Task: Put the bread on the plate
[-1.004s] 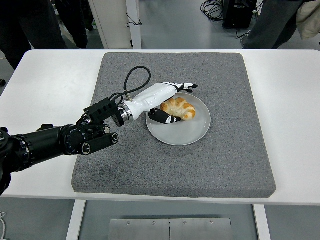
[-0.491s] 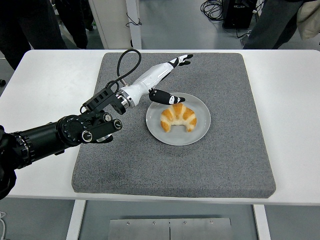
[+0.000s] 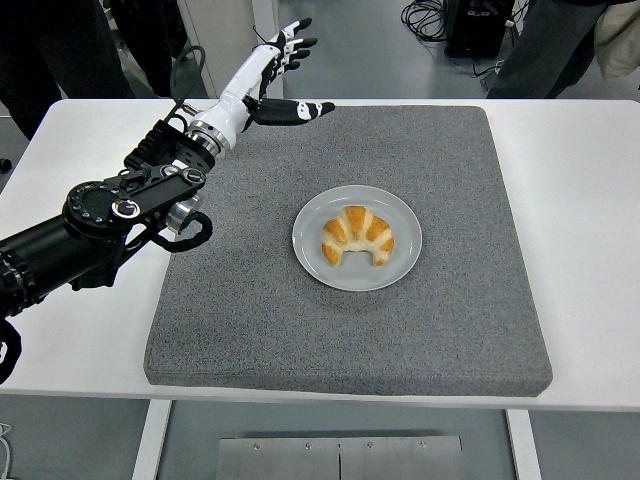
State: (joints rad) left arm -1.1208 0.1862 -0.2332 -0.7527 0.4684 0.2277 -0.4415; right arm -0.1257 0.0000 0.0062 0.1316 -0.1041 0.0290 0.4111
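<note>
Now the bread [image 3: 358, 237], a golden croissant, lies in the middle of the plate [image 3: 405, 262]. Nothing touches it. It lies flat with its two ends pointing toward the near side of the plate, so it looks settled and not likely to roll. The job looks done.

The left hand [image 3: 271, 78] is high up, far from the plate, past the far left corner of the gray mat [image 3: 450, 330]. Its fingers [image 3: 292, 34] are spread wide and hold nothing. The thumb sticks out toward the plate's side. An empty, spread hand up there fits with the bread having been let go.

The plate sits near the middle of the mat, and the mat lies on the white table [image 3: 580, 200]. The mat is soft and rough, so I think it keeps the plate from sliding.

Behind the table, far from the plate, people's legs [image 3: 60, 50] stand on the floor. Nothing stands between the hand and the plate. No right hand shows.
</note>
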